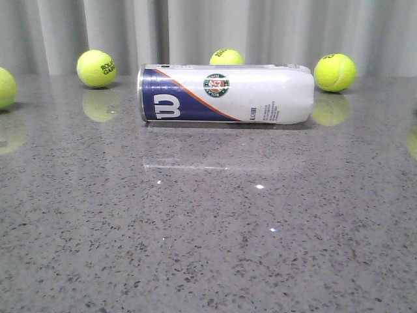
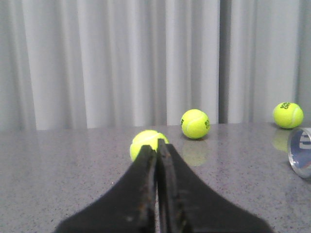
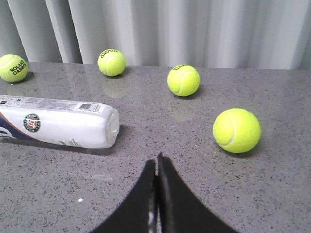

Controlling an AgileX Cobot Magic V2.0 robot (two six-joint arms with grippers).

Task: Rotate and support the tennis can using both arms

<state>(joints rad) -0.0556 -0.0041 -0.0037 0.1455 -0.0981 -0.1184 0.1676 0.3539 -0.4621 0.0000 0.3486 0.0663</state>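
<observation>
The tennis can lies on its side across the back of the grey table, navy "W" end to the left, green emblem facing me. In the right wrist view the tennis can rests with its white end nearest, well apart from my right gripper, which is shut with nothing in it. In the left wrist view only the can's metal-rimmed end shows at the frame's edge. My left gripper is shut and empty, its tips in front of a tennis ball. Neither arm appears in the front view.
Tennis balls stand around the can: one at the back left, one behind the can, one at the back right, one at the left edge. A further ball lies close to the right gripper. Grey curtain behind.
</observation>
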